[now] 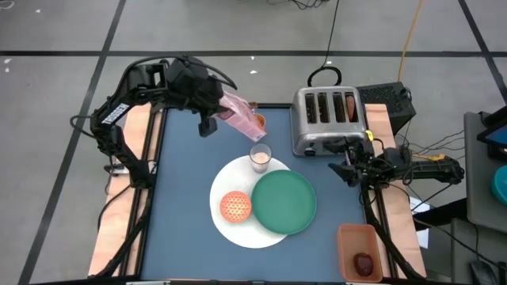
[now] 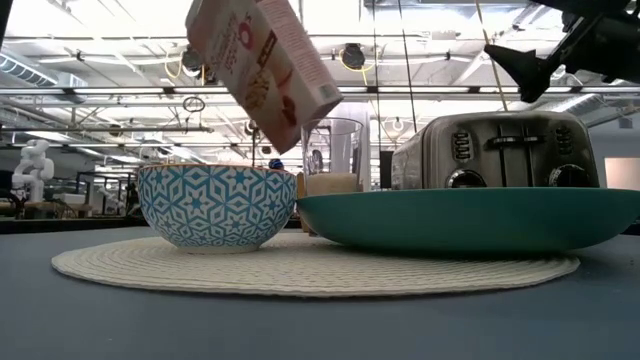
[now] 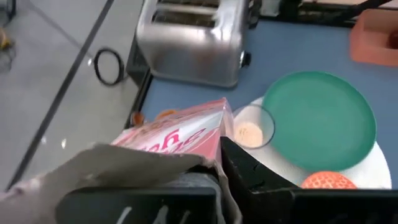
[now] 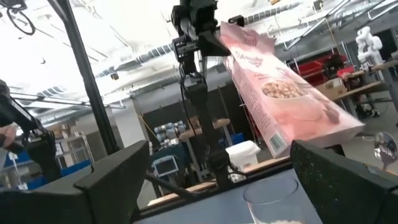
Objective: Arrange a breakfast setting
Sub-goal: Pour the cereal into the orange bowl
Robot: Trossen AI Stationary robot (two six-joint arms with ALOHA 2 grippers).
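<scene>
My left gripper (image 1: 212,109) is shut on the pink cereal box (image 1: 242,119), high over the table's far left. The box slants down toward the milk glass (image 1: 260,157), which stands at the far rim of the large white round placemat (image 1: 230,229). On that placemat rest the green plate (image 1: 283,203) and the small orange bowl (image 1: 235,206), blue-patterned outside (image 2: 215,205). My right gripper (image 1: 344,161) hangs open beside the toaster, raised off the table and holding nothing. The dark red fruit (image 1: 363,263) lies in an orange tray. My left gripper pinches the cereal box between its two fingers (image 3: 249,171) at the box's upper end (image 4: 225,32). The fingers slant down from the far left. The box hangs clear of the table, tilted, its free end (image 2: 300,115) lowest and pointing toward the glass.
The silver four-slot toaster (image 1: 326,119) stands at the far right, with something brown in one slot (image 1: 349,107). The orange tray (image 1: 358,252) sits on the table's near right corner. Something orange (image 1: 258,122) peeks out beside the box. Bare blue tabletop (image 1: 182,206) lies at the left.
</scene>
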